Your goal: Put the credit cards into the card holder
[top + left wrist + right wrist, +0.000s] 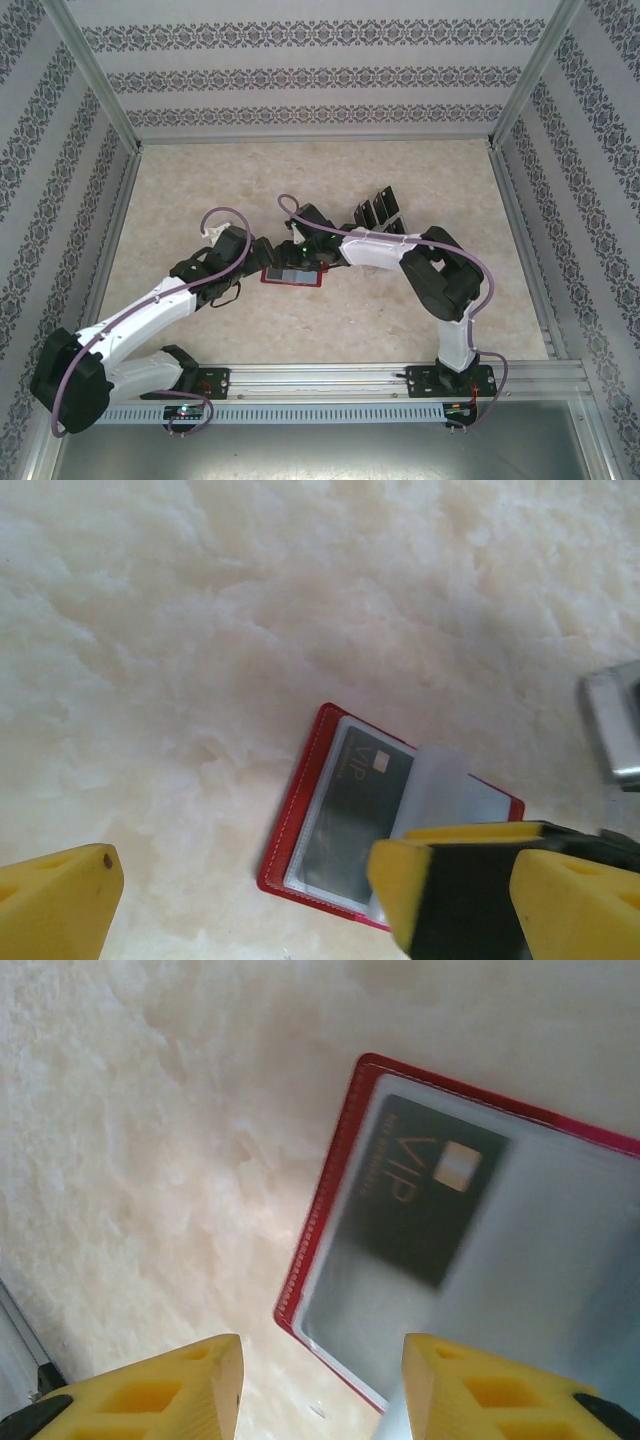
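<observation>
**Figure: Card holder lying open, one card seated, more to fetch**

Nearest you, the left gripper point(240, 878) stands spread to its widest and pinches nothing. In its wrist view one yellow finger point(400, 890) overhangs the near edge of the small red folding leather-like card holder point(300, 820), where a clear plastic sleeve page point(440, 780) curls upward. The right gripper point(322, 1360) is spread part-way, with pale marbled tabletop point(150, 1110) between its fingers and no card in them. In the overhead view the card holder point(295, 275) lies open and flat at the table's middle, between the two grippers. One thin black rectangular credit card point(430, 1195), marked "VIP", sits inside a clear sleeve. Farther off, just beyond the right forearm, the other black cards point(378, 210) stand on edge in a row; what props them is too small to tell.

The step in hand appears to be readying the next sleeve. Use the left finger to control the loose page so its mouth is exposed and the holder cannot slide. Take each card by a short edge, square it to the sleeve mouth and feed it low and flat; a tilted entry would likely catch the plastic lip.
</observation>
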Controlling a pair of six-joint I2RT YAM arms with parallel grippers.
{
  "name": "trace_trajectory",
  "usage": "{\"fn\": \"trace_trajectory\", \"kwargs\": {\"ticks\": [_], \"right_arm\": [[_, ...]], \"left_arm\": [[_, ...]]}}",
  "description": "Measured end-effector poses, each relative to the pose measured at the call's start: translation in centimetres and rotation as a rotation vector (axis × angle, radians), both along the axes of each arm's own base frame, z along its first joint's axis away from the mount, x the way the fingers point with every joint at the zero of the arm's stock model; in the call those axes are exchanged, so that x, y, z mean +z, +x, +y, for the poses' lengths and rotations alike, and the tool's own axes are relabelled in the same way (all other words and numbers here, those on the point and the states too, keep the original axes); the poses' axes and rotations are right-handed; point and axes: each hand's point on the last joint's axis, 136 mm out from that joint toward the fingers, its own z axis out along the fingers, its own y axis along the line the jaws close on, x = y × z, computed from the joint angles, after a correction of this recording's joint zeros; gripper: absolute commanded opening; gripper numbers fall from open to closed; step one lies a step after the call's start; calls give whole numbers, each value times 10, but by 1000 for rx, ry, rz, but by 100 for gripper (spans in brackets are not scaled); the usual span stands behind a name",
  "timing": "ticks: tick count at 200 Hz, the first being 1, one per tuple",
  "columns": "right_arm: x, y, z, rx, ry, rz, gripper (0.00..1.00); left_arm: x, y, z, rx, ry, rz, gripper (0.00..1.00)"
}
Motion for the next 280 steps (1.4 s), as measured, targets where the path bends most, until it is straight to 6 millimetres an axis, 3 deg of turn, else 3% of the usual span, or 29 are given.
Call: {"fn": "trace_trajectory", "kwargs": {"ticks": [72,106,127,151,188,211,250,280], "right_arm": [[7,28,57,20,67,-6,47],[26,44,81,26,128,-26,47],[39,49,83,20,151,-42,47],[43,43,61,-3,127,-42,50],[41,26,-13,-89,-15,-47,55],[31,12,-46,-120,-97,-48,55],[-8,-10,-80,-131,-228,1,55],[-14,-11,-87,-139,-261,-3,54]], "left_arm": [[23,-7,7,17,-32,-61,100],[28,-11,12,23,-30,-69,100],[26,-14,15,29,-15,-58,100],[22,-17,17,25,2,-39,100],[9,-15,16,-1,57,7,100],[-2,-14,15,-17,93,40,100],[-12,-13,15,-39,129,72,100],[-16,-11,13,-54,149,87,100]]}}
